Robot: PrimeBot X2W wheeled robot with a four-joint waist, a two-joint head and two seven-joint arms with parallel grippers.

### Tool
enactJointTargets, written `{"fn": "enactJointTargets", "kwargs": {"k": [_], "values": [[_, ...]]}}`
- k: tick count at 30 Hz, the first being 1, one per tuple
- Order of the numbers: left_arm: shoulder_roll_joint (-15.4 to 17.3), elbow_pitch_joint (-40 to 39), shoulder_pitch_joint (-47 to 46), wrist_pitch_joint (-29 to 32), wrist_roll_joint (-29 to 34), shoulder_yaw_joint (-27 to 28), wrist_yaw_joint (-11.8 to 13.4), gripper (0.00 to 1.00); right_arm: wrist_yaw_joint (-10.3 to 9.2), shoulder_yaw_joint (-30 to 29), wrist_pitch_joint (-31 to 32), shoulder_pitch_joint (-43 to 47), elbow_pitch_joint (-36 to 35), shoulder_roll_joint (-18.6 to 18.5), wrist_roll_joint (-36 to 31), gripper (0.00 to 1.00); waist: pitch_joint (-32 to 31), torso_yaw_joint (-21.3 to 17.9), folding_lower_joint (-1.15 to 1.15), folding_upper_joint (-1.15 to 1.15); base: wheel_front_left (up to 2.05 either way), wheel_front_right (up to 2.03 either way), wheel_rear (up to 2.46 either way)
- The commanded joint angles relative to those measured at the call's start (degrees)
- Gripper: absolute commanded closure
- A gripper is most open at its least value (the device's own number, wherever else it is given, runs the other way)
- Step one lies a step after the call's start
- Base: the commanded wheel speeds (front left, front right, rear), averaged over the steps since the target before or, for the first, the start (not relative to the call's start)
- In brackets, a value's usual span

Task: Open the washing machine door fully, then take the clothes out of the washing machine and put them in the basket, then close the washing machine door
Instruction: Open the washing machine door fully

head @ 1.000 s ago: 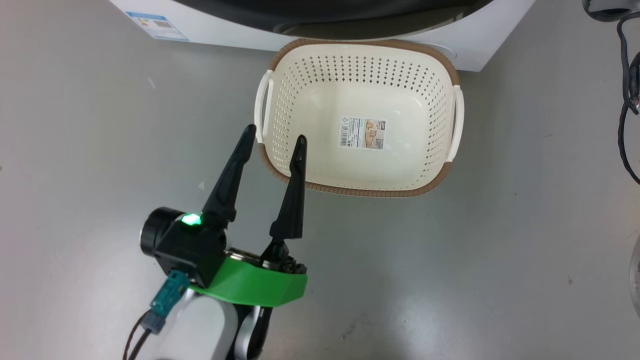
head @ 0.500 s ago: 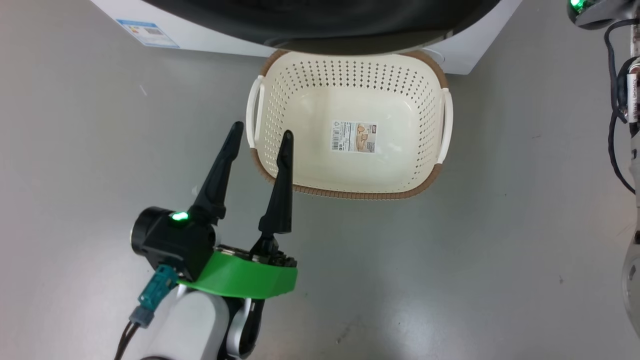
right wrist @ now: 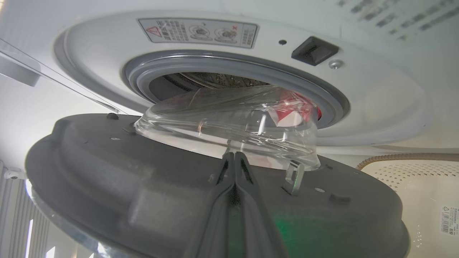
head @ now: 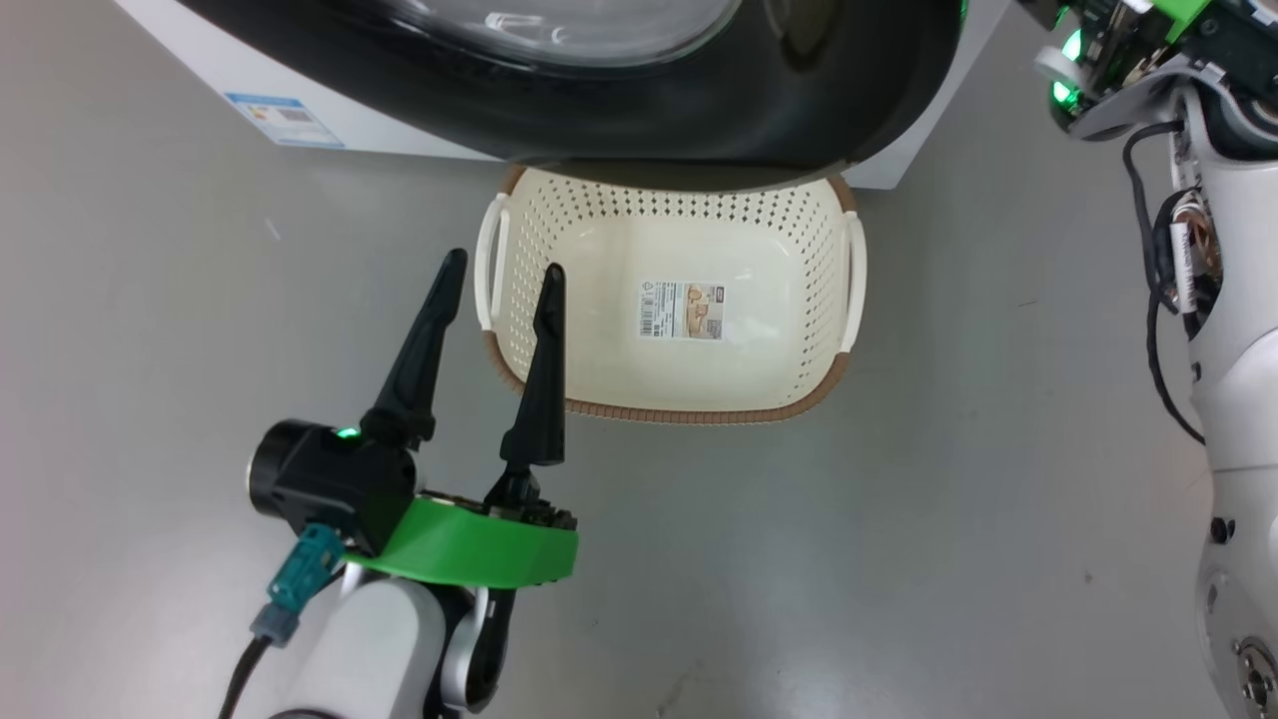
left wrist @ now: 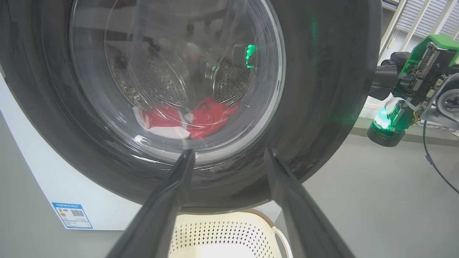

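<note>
The washing machine door (head: pixel 699 110), glossy black with a glass bowl, stands partly open above the far rim of the basket (head: pixel 799 389), which sits on the floor with only a paper label inside. In the right wrist view my right gripper (right wrist: pixel 233 154) is shut, with its tips against the door's inner face (right wrist: pixel 107 168) below the glass bowl (right wrist: pixel 229 125). The red and white clothes (left wrist: pixel 186 120) lie in the drum of the washing machine (right wrist: pixel 376 89), seen through the glass. My left gripper (head: pixel 502 268) hangs open over the basket's left rim, holding nothing.
Grey floor (head: pixel 899 559) lies all around the basket. My right arm (head: pixel 1228 330) with its cables rises along the right edge. The washer's white front with a blue label (head: pixel 285 120) is at the upper left. Window blinds (left wrist: pixel 423 18) show far right.
The head camera has shifted. The door has swung out further and now covers the basket's far rim. My right arm has come into the head view at the right. The left gripper stays open.
</note>
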Motion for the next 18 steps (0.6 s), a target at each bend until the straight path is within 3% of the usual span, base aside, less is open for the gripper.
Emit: {"fn": "enactJointTargets", "kwargs": {"k": [1,18], "values": [[0.9,-1.0,1.1,-0.5,0.8,2.0,-0.3,0.0,0.29,1.1,0.7,1.0,-2.1,1.7,0.7,1.0,-0.7,-0.7,0.0,0.0,0.0,0.0,0.0],[0.9,1.5,2.9,-0.5,1.3,2.8,-0.4,0.0,0.29,5.0,1.2,7.6,-4.9,2.5,3.2,1.0,-4.9,-2.6,0.0,0.0,0.0,0.0,0.0]]}}
